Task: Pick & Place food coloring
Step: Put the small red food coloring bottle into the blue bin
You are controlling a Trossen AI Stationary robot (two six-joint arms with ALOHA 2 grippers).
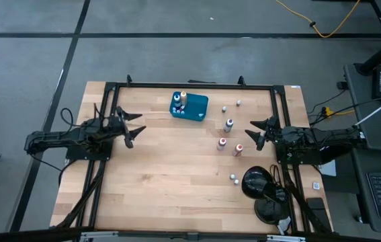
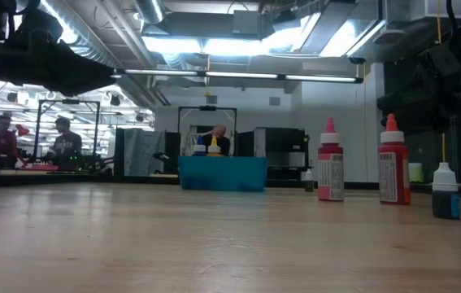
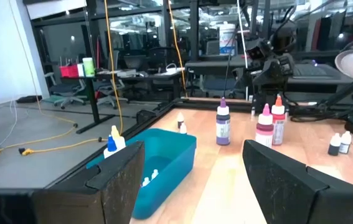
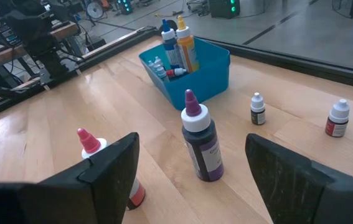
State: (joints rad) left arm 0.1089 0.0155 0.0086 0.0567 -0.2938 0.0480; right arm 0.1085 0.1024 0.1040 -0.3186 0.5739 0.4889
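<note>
Both end effectors are hanging open and empty above the counter: the right end effector (image 1: 254,132) at the right of the high view with its fingers spread wide, the left end effector (image 1: 134,124) at the left, equally spread and well apart from every bottle.

Food coloring is lying in two groups. Several bottles are already standing inside the teal tray (image 1: 199,110) near the upper middle of the high view, among them an orange-bodied bottle (image 4: 185,38) and a blue-capped one (image 4: 168,37), which suggests the tray is the collecting place. Others are still standing loose on the counter (image 1: 163,181) to the tray's right: a purple-tipped bottle (image 4: 200,140) nearest the right end effector, two pink-tipped red bottles (image 1: 222,143) just below it in the high view, two tiny white-capped vials (image 1: 224,108) toward the upper right, and two more vials (image 1: 234,179) lower down.

Judging from its aim, the right end effector is lining up with the purple-tipped bottle, which is sitting between its fingers in the wrist view but not touched.
</note>
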